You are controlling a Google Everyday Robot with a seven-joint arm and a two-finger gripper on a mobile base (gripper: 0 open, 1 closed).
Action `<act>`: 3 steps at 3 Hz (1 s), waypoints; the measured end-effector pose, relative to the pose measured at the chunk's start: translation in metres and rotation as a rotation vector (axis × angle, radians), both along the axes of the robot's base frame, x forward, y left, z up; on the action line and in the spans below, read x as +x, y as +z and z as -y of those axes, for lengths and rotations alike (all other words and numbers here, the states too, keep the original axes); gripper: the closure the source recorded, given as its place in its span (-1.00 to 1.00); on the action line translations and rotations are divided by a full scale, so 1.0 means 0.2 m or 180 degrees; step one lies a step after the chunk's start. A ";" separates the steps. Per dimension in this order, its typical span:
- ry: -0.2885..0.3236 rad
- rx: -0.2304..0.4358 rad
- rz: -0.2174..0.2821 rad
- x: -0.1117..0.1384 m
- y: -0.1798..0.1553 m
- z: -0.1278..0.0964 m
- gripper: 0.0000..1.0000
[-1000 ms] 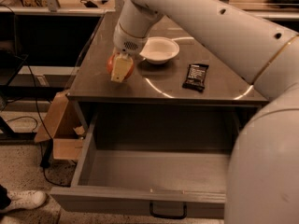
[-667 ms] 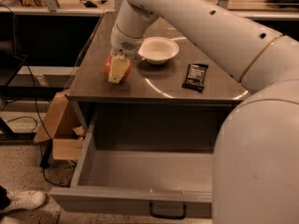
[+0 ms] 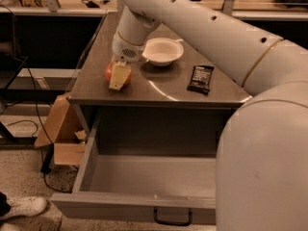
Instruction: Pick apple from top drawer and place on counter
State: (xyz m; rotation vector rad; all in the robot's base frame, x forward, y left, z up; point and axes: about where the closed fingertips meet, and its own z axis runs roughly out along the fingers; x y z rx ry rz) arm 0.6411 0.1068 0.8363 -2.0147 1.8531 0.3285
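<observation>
We record the gripper (image 3: pixel 118 74) near the front-left corner of the surface (image 3: pixel 144 94), its fingers (image 3: pixel 119 80) clasped on the apple (image 3: pixel 109 73), close to the left edge. A white bowl (image 3: pixel 162 51) sits just behind it and a dark packet (image 3: pixel 200 79) lies toward the right edge. The top drawer (image 3: pixel 110 207) stands pulled out below the front edge. The arm (image 3: pixel 216 28) hides the right side. We cannot tell whether the apple touches the surface.

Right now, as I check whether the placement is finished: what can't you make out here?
Camera view:
- the apple: the gripper in front covers its middle, so contact with the counter is unclear.
- the top drawer: right end hidden by the robot's arm.
- the black packet: label too small to read.
</observation>
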 end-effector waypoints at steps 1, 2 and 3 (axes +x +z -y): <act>0.0000 0.0000 0.0000 0.00 0.00 0.00 0.63; 0.0000 0.0000 0.0000 0.00 0.00 0.00 0.01; 0.0000 0.0000 0.0000 0.00 0.00 0.00 -0.46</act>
